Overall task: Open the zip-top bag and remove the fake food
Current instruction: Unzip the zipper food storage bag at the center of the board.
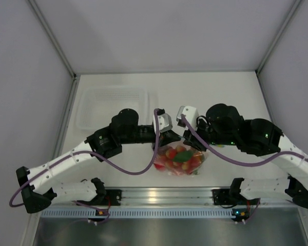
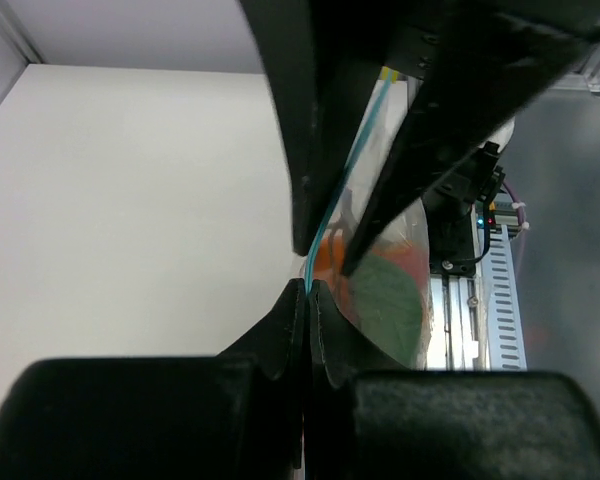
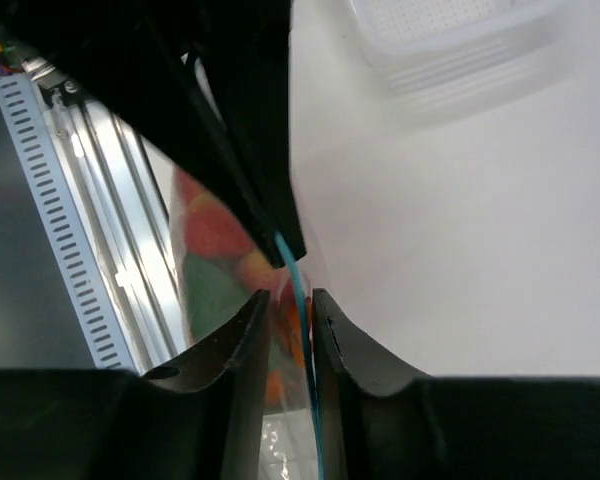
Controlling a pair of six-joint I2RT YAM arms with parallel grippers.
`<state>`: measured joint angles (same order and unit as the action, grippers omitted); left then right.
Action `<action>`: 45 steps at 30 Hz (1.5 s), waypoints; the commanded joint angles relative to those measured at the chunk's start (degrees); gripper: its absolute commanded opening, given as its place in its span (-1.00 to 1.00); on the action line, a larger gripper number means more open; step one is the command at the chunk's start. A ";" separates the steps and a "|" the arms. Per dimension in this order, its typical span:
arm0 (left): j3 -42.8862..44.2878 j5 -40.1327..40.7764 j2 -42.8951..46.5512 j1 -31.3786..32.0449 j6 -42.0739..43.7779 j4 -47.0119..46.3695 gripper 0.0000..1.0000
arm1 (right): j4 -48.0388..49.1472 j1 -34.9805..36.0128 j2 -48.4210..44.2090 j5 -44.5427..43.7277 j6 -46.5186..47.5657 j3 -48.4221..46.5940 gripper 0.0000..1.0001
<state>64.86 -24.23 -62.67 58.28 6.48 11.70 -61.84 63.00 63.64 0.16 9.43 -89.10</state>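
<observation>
Zip-top bag [image 1: 180, 160] at centre-front of tabletop [image 1: 220, 92], betw. the two arms, just ahead of the metal rail [image 1: 159, 195] along the near edge. Can't tell if bag bottom rests on tabletop or hangs clear. Fake food [image 1: 177, 156] all inside bag: red + orange round pcs, green leaf on top. None out yet.

L wrist view: left hand [image 2: 308, 288] pressed together, pinching the bag's teal zip strip [image 2: 353, 160] right at the fingertips. Strip runs up and away from there into the right hand [image 2: 327, 250], whose fingers [image 2: 280, 120] stand either side of it. Bag body bulges toward rail side. Green leaf pc [image 2: 390, 295] and an orange pc show thru the plastic.

R wrist view: right hand [image 3: 290, 300] slightly spread, narrow gap betw. fingers. Strip passes thru the gap, close to one finger, contact not clear. No firm pinch visible. Left hand [image 3: 285, 250] grips same strip just beyond. Red + green blur of food behind plastic, rail side.

Top view: both hands meet tip-to-tip over bag's top edge, one from each side. Clear tray [image 1: 112, 105] back-left on tabletop, well apart from bag. Purple cable [image 1: 133, 170] loops off each arm.
</observation>
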 commanded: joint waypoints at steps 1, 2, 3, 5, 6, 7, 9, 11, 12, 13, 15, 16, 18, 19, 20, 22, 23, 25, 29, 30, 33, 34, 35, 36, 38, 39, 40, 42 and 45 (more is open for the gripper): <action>3.08 2.17 3.43 -0.45 1.52 -3.00 -1.00 | 7.08 1.16 -5.53 3.44 -0.82 3.75 -0.49; 2.99 2.08 4.13 -0.45 1.52 -2.92 -1.00 | 8.57 1.24 -6.41 2.92 -1.51 4.45 -0.32; 2.99 1.82 4.49 -0.45 1.69 -2.57 -1.00 | 9.28 1.25 -7.46 2.30 -1.70 5.33 -0.31; 3.25 2.17 5.45 -0.45 1.78 -2.13 -1.00 | 10.95 1.24 -10.72 0.72 -2.83 7.36 -0.02; 3.43 2.17 5.72 -0.45 1.87 -1.86 -1.00 | 12.35 1.25 -12.99 -1.03 -3.27 8.23 -0.01; 3.52 2.52 5.81 -0.36 1.96 -1.16 -1.00 | 13.14 1.16 -14.23 -1.65 -3.45 8.76 -0.01; 4.65 2.78 5.72 -0.45 2.31 -0.19 -1.00 | 16.99 1.24 -18.17 -5.75 -4.59 11.21 0.21; 5.27 3.74 5.81 -0.36 2.48 0.60 -1.00 | 19.82 1.24 -21.26 -9.38 -5.74 13.85 0.30; 5.62 4.01 5.90 -0.45 2.48 0.77 -1.00 | 21.49 1.25 -24.58 -12.44 -6.09 16.56 0.30; 5.89 4.27 6.07 -0.36 2.57 0.95 -1.00 | 24.46 1.25 -26.35 -13.69 -6.35 18.07 0.35; 6.76 4.63 6.34 -0.36 2.66 1.48 -1.00 | 27.47 1.16 -31.78 -14.93 -6.27 23.32 0.46; 7.03 4.54 6.51 -0.45 2.83 1.57 -1.00 | 31.13 1.16 -33.91 -14.15 -5.57 25.36 0.55; 7.47 4.19 6.86 -0.45 2.57 1.92 -1.00 | 32.84 1.24 -38.65 -12.22 -5.30 28.79 0.69; 7.73 3.67 7.04 -0.45 2.31 1.92 -1.00 | 32.93 1.16 -39.81 -11.25 -5.30 29.24 0.69; 7.82 2.88 7.21 -0.36 2.22 1.92 -1.00 | 32.58 1.24 -41.47 -9.93 -5.39 29.59 0.68; 8.26 2.00 7.39 -0.36 1.61 1.92 -1.00 | 32.40 1.16 -42.71 -5.45 -5.13 30.38 0.62; 8.35 1.56 7.48 -0.45 1.43 1.92 -1.00 | 32.84 1.24 -43.68 -3.26 -5.12 31.61 0.60; 8.61 0.41 7.39 -0.45 0.90 1.92 -1.00 | 34.06 1.25 -44.73 -1.84 -4.95 33.19 0.55; 9.05 -1.25 7.48 -0.45 -0.24 1.74 -1.00 | 39.95 1.25 -48.16 3.25 -4.95 38.29 0.45; 9.23 -1.69 7.39 -0.45 -0.33 1.74 -1.00 | 40.13 1.25 -48.43 3.70 -4.86 38.47 0.42; 9.84 -3.02 7.30 -0.45 -0.94 1.83 -1.00 | 40.75 1.16 -49.13 4.41 -4.07 39.09 0.34; 9.93 -3.19 7.48 -0.45 -0.86 1.83 -1.00 | 40.75 1.16 -49.31 4.32 -3.81 39.18 0.30; 10.20 -3.28 7.48 -0.45 -0.94 1.83 -1.00 | 40.75 1.24 -49.31 4.49 -3.55 39.18 0.23; 10.37 -3.37 7.57 -0.45 -0.86 1.74 -1.00 | 40.84 1.25 -49.22 5.10 -3.28 39.18 0.17; 10.37 -3.20 7.83 -0.36 -0.86 1.83 -1.00 | 41.01 1.25 -49.22 6.85 -3.10 39.18 0.01; 10.55 -3.28 7.92 -0.45 -0.94 1.74 -1.00 | 41.28 1.25 -49.22 7.56 -3.10 39.18 -0.05; 10.46 -3.46 7.92 -0.36 -1.03 1.83 -1.00 | 41.89 1.16 -49.31 8.09 -3.19 39.26 -0.15; 10.64 -3.55 7.92 -0.45 -1.21 1.83 -1.00 | 42.07 1.16 -49.40 8.71 -3.37 39.18 -0.26; 10.73 -3.81 7.92 -0.36 -1.38 1.83 -1.00 | 42.24 1.16 -49.66 8.80 -3.37 39.09 -0.51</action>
<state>72.44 -26.70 -56.34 58.00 5.67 18.17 -24.38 63.26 14.96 6.81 5.87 -49.76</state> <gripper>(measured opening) 0.035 0.263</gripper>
